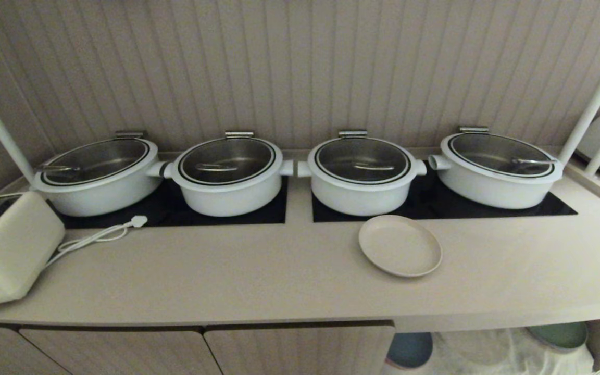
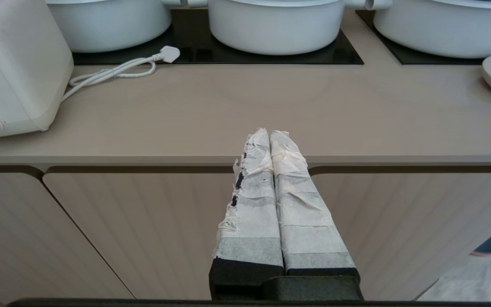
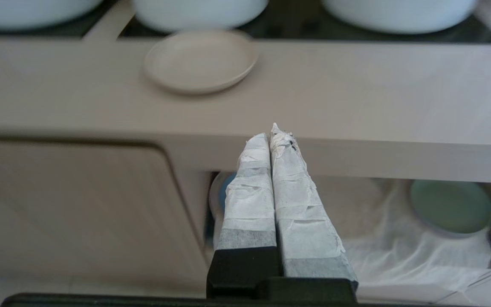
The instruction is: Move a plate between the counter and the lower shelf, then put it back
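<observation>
A kitchen worktop (image 1: 258,271) seen from above and in front. Four white lidded pots (image 1: 227,174) stand in a row on two black hob panels (image 1: 435,205) at the back. The cream plate (image 1: 400,245) lies flat on the bare worktop just in front of the third pot from the left, near that pot but not touching it. A white appliance (image 1: 8,250) sits at the far left with its loose cord and plug (image 1: 137,221) trailing on the surface.

Below the worktop's front edge, ribbed cabinet doors (image 1: 175,351) fill the left side. To their right opens the lower shelf (image 3: 382,251), lined with white gauzy cloth, holding a blue plate (image 1: 409,350) on its left and a green plate (image 3: 452,207) on its right, with a bare stretch of cloth between them.

Neither arm shows in the head view. The left tool (image 2: 270,132) hangs in front of the cabinet doors, its taped fingers pressed together and holding nothing. The right tool (image 3: 271,132) hangs in front of the shelf opening, below the plate, fingers likewise pressed together and empty.

Judged from here, the plate's shallow rim lies low against the surface, so closed or poorly angled fingers could push it toward the pot instead of gripping it. On the shelf, the loose cloth could snag, and the gap between the neighbouring plates leaves little room for error
</observation>
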